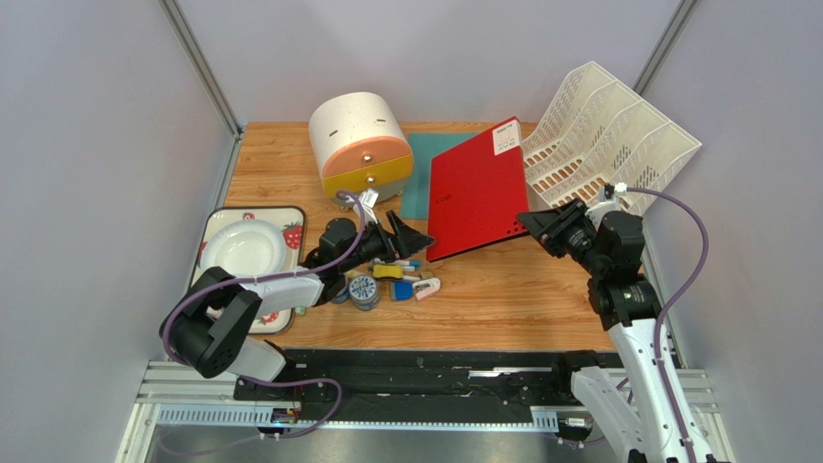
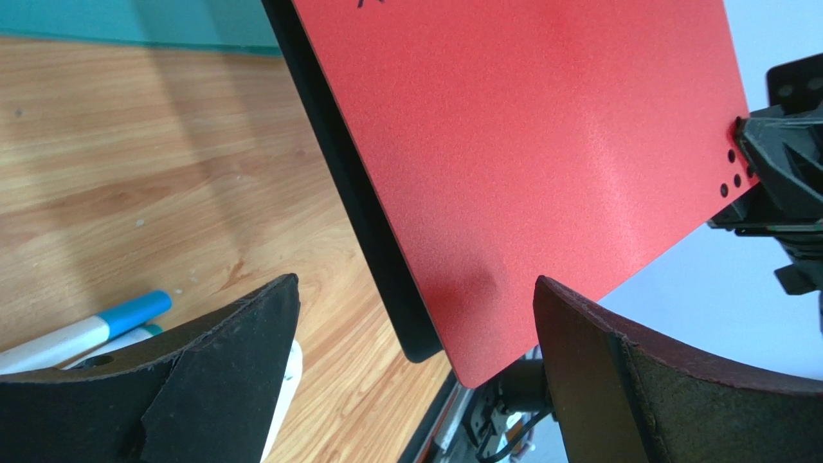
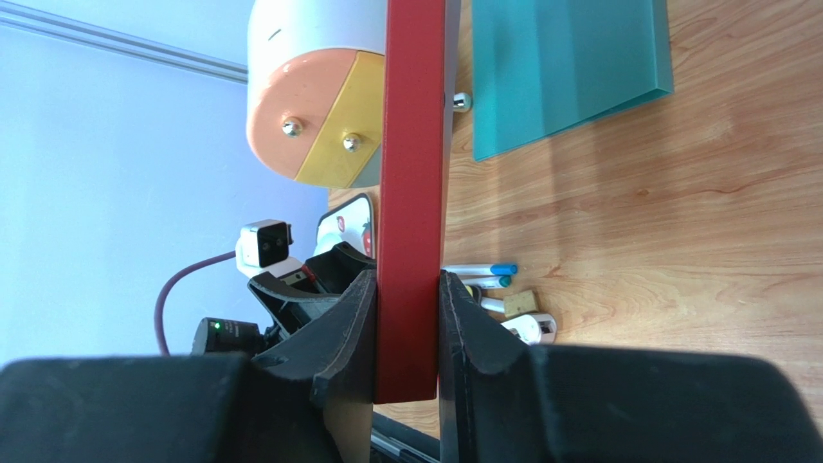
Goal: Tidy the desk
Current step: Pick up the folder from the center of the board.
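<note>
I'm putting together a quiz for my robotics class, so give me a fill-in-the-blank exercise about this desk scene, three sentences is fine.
1. The right pincer is shut on the ___ folder.
2. The left pincer is ___ and holds nothing.
3. The white plate sits on a tray printed with ___.
Missing words: red; open; strawberries.

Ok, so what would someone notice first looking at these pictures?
The big red folder at the middle of the desk, its right edge clamped in the right gripper. Behind it to the right stands a white slotted file rack, and at the far middle a round white, orange and yellow drawer box. The left gripper hangs open by a clutter of small stationery.
</note>
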Controlling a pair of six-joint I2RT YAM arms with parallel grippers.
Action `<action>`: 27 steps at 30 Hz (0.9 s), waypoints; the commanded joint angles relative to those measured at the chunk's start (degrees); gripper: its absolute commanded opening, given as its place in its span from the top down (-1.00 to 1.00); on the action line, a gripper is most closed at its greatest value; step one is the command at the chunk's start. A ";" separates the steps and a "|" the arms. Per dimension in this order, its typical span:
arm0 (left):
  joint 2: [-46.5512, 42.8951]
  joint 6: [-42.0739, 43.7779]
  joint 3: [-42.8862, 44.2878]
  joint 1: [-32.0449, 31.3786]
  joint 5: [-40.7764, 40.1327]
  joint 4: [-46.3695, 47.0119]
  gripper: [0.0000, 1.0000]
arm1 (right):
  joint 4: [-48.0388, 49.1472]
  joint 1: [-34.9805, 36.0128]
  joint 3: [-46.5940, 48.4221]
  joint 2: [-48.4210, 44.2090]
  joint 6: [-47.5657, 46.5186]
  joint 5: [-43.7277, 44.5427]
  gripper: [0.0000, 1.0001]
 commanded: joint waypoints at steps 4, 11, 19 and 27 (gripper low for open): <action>-1.97 -2.23 -1.17 -0.42 1.99 10.30 -0.98 | 5.63 -0.18 0.42 -5.66 3.46 -1.78 1.00; -1.89 -3.54 -1.96 -0.68 2.25 16.35 -0.98 | 5.98 -0.09 -0.11 -6.89 4.69 -3.19 1.00; 3.29 -6.44 -1.08 -1.47 4.01 26.46 -0.98 | 6.69 -0.09 -1.51 -8.21 5.84 -5.12 1.00; 8.84 -10.23 -2.31 -1.74 3.75 35.35 -0.98 | 6.77 -0.09 -1.16 -9.62 6.36 -5.04 1.00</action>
